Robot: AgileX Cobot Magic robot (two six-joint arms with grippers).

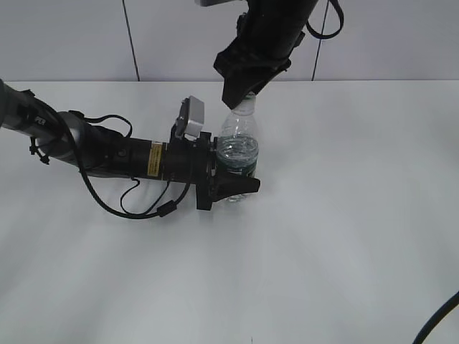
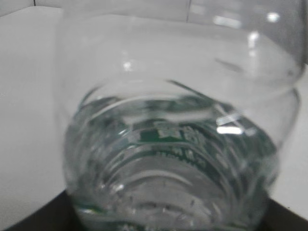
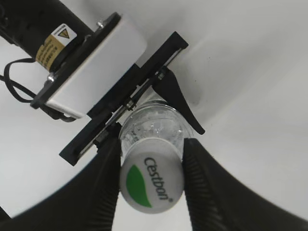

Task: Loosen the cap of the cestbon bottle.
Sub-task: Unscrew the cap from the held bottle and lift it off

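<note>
The cestbon bottle [image 1: 239, 147] stands upright on the white table, clear with a dark green label band. My left gripper [image 1: 229, 183] is shut on its lower body from the left; in the left wrist view the bottle [image 2: 173, 144] fills the frame and the dark fingers show at the bottom edge. The white cap [image 3: 151, 181] with a green leaf logo and "Cestbon" print sits on the neck. My right gripper [image 3: 151, 179] comes from above and is shut on the cap, one black finger on each side. In the exterior view the right gripper [image 1: 244, 97] hides part of the cap.
The white table [image 1: 344, 215] spreads around the bottle. The left arm [image 1: 107, 150] lies low across the table's left with its cables. A grey panelled wall [image 1: 401, 36] stands behind. A black cable [image 1: 437, 319] crosses the bottom right corner.
</note>
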